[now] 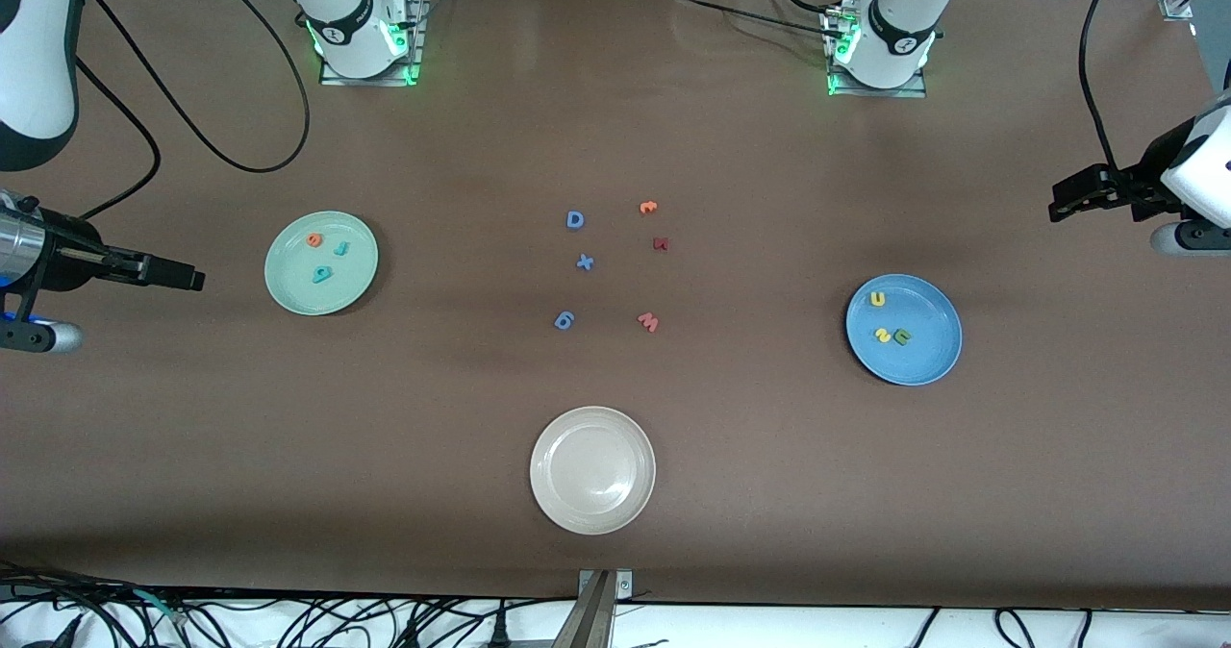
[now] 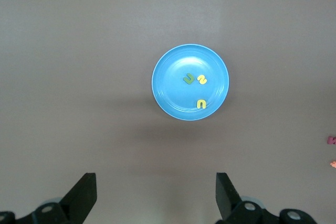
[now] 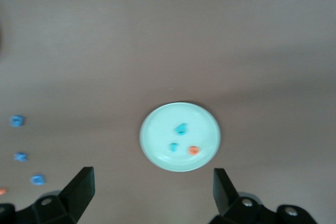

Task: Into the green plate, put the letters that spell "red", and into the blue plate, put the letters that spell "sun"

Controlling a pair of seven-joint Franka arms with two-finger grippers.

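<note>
The green plate [image 1: 288,281] lies toward the right arm's end of the table. In it are an orange "e" [image 1: 314,239], a thin teal "r" [image 1: 343,249] and a teal "d" [image 1: 322,274]. The blue plate [image 1: 931,355] lies toward the left arm's end and holds a yellow "u" [image 1: 877,298], a yellow "s" [image 1: 882,335] and a green "n" [image 1: 902,336]. My right gripper [image 1: 192,277] hangs open and empty over bare table beside the green plate [image 3: 157,140]. My left gripper [image 1: 1060,202] is open and empty over the table's end, off the blue plate [image 2: 170,95].
A cream-white plate [image 1: 553,504] sits nearest the front camera, mid-table. Loose letters lie between the two coloured plates: a blue D [image 1: 574,219], a blue x [image 1: 585,262], a blue 6 [image 1: 565,320], an orange letter [image 1: 648,208], a dark red one [image 1: 660,243], a pink one [image 1: 648,321].
</note>
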